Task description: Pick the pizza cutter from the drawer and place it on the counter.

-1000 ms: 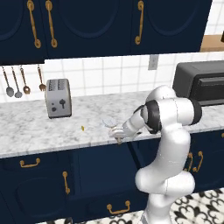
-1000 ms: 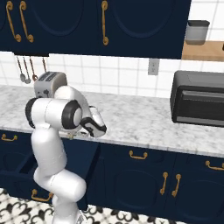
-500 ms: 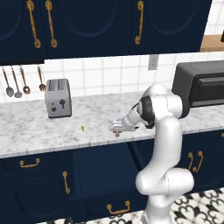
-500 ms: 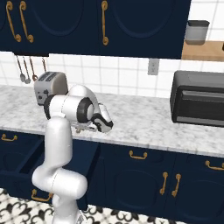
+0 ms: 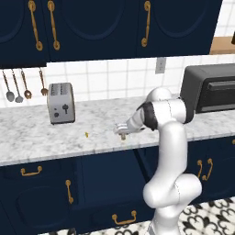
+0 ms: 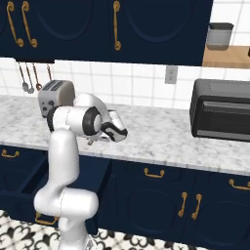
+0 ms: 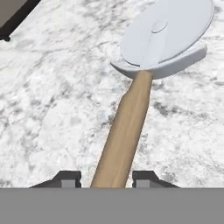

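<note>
The pizza cutter has a pale round wheel and a tan wooden handle. It lies on the marbled counter, wheel pointing away from the hand. My gripper is open around the end of the handle, one dark fingertip on each side. In the left base view the cutter rests on the counter, near its front edge. From the right the gripper hangs over the counter. The navy drawer stands pulled out below; its front and brass handle show low down.
A silver toaster stands at the back left of the counter, with spoons hanging on the wall beside it. A black oven sits to the right. A tiny yellow speck lies on the stone.
The arm has moved a little farther over the counter with the cutter. The gripper has opened and let go of the handle.
</note>
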Robot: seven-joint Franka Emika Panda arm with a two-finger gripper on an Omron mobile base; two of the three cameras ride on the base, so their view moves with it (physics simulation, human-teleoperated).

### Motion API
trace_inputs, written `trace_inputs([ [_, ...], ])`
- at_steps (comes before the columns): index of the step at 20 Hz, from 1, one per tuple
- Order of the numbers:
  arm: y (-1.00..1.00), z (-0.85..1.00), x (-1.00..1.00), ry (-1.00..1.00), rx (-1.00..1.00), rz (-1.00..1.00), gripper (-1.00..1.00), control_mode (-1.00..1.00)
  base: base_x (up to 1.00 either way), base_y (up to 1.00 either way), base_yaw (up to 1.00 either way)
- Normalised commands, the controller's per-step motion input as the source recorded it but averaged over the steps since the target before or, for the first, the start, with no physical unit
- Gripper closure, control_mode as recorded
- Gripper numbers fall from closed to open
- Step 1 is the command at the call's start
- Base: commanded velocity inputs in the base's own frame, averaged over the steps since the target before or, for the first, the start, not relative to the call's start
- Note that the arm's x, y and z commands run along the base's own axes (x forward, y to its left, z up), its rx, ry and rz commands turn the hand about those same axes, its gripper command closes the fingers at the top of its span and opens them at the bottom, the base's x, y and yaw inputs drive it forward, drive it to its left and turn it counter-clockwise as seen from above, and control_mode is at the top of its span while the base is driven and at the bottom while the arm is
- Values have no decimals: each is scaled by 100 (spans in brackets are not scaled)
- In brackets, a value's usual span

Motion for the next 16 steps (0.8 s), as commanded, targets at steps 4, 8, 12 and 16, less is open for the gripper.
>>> trace_inputs([
  [4, -14, 100, -13, 0, 0, -5, -100, -100, 0, 0, 0],
  [8, -24, 100, -54, 0, 0, -7, -100, -100, 0, 0, 0],
  [12, -8, 100, -100, -5, 0, -4, -100, -100, 0, 0, 0],
  [16, 0, 100, -100, -15, -3, 0, -100, -100, 0, 0, 0],
])
